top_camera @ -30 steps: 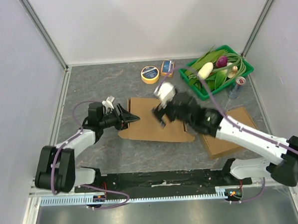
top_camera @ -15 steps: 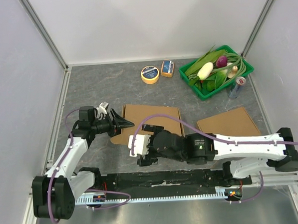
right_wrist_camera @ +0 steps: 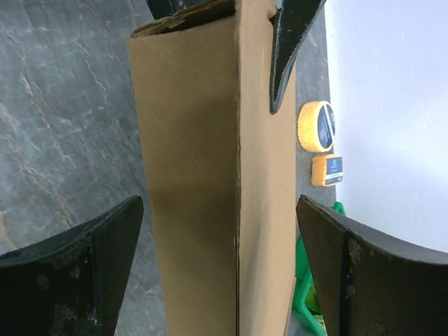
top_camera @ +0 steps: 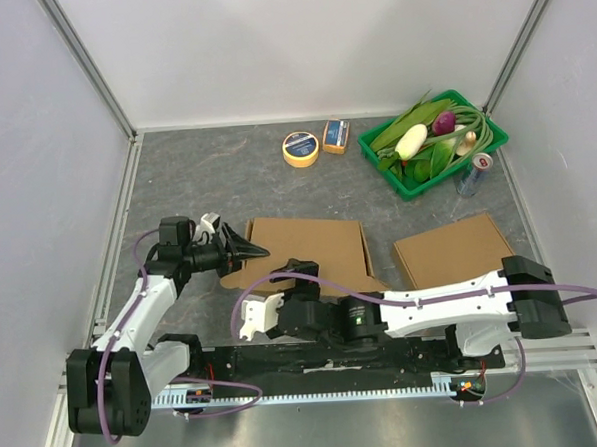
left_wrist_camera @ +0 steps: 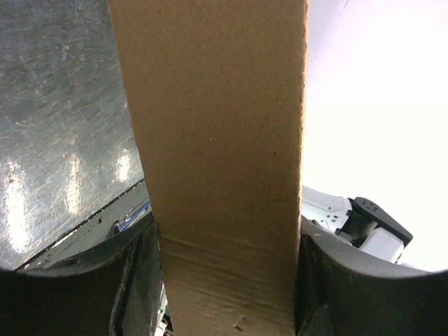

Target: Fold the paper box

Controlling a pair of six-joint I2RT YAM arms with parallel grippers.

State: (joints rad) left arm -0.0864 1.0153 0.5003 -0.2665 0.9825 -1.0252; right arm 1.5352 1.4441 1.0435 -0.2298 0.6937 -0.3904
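Pinching paper box [left_wrist_camera: 224,140] flap, left gripper [top_camera: 252,251], clearest wrist-side.

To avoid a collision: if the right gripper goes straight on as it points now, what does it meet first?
Probably the brown cardboard box, directly ahead of the open right gripper; how far is unclear.

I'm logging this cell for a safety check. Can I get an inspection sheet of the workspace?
Surface: grey marbled table.
Job's things: paper box at centre; second cardboard blank to its right.
Clutter: tape roll, small yellow box, green tray of vegetables, can.
Pincers: left pincer clamps the paper box's left edge; right pincer open, facing the box.
Cables: purple cables loop along both arms.
Surroundings: white walls, metal posts.
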